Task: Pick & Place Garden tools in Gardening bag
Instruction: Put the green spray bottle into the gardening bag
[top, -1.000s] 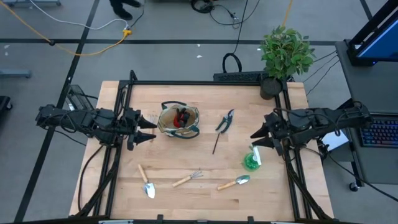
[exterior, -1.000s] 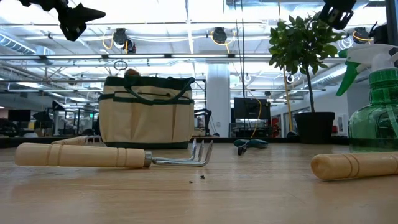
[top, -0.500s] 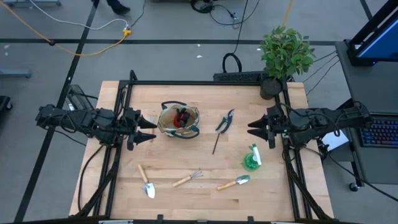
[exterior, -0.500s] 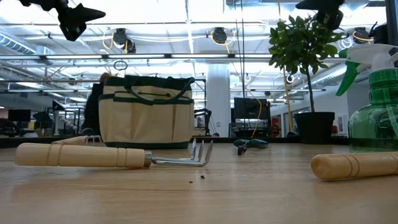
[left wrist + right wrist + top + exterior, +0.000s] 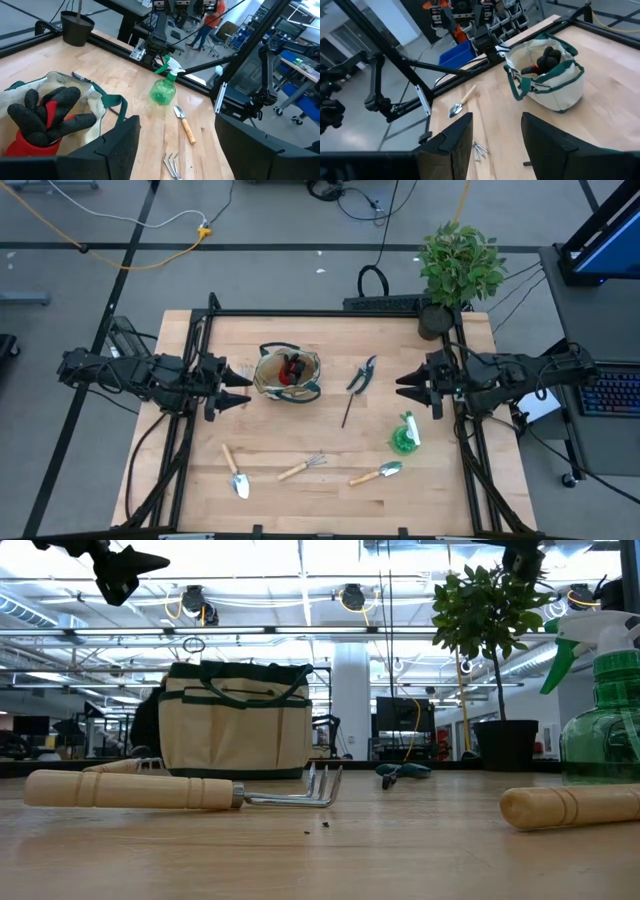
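The tan gardening bag [image 5: 288, 375] stands on its base at the table's middle left, with the red-black glove [image 5: 42, 117] inside. The black pruning shears [image 5: 362, 374] and the thin dark stick [image 5: 346, 411] lie to its right. The green spray bottle [image 5: 404, 436] stands near the right edge. Two trowels [image 5: 237, 472] [image 5: 376, 474] and the hand rake [image 5: 302, 468] lie flat near the front edge. My left gripper [image 5: 238, 388] is open and empty, in the air left of the bag. My right gripper [image 5: 405, 389] is open and empty, in the air right of the shears.
A potted leafy plant [image 5: 458, 268] stands at the far right corner. A black frame rail [image 5: 330, 313] runs along the far edge. Bare wood lies between the bag and the tools near the front edge. The low view shows the rake [image 5: 185, 790] nearest, with the bag [image 5: 235, 730] behind it.
My right gripper has moved a little toward the table's left and far edges, from above the spray bottle toward the pruning shears, staying open. My left gripper and all the tools have kept still.
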Tool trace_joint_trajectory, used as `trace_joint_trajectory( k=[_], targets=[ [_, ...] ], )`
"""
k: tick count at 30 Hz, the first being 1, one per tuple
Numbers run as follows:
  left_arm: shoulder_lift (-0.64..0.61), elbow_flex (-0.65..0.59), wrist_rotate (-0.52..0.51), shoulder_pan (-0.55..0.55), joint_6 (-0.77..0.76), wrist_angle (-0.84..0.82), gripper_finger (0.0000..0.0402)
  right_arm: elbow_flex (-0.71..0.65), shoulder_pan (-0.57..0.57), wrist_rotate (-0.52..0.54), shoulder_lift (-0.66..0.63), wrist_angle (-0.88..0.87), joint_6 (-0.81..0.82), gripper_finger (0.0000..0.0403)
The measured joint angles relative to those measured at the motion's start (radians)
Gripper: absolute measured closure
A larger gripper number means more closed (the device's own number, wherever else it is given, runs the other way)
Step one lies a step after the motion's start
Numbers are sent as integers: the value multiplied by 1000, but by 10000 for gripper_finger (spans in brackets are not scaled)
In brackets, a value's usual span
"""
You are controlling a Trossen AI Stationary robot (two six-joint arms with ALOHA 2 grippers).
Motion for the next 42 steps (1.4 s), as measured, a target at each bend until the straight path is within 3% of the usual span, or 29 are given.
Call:
trace_joint_trajectory(
  k=[6, 10, 15, 22, 27, 42],
  targets=[
    [0, 0, 0, 0, -12, 0, 135, 85, 3, -85, 19, -68, -14, 241],
    [0, 0, 0, 0, -12, 0, 135, 227, 41, -102, 80, -280, 32, 241],
    [0, 0, -1, 0, -11, -3, 135, 385, 114, -107, 210, -620, 208, 241],
    [0, 0, -1, 0, -1, -4, 135, 470, 206, -212, 395, -949, 437, 241],
    [0, 0, -2, 0, 8, -4, 135, 470, 214, -290, 452, -1012, 481, 241],
    [0, 0, -2, 0, 11, -4, 135, 470, 155, -285, 457, -1009, 454, 241]
  ],
)
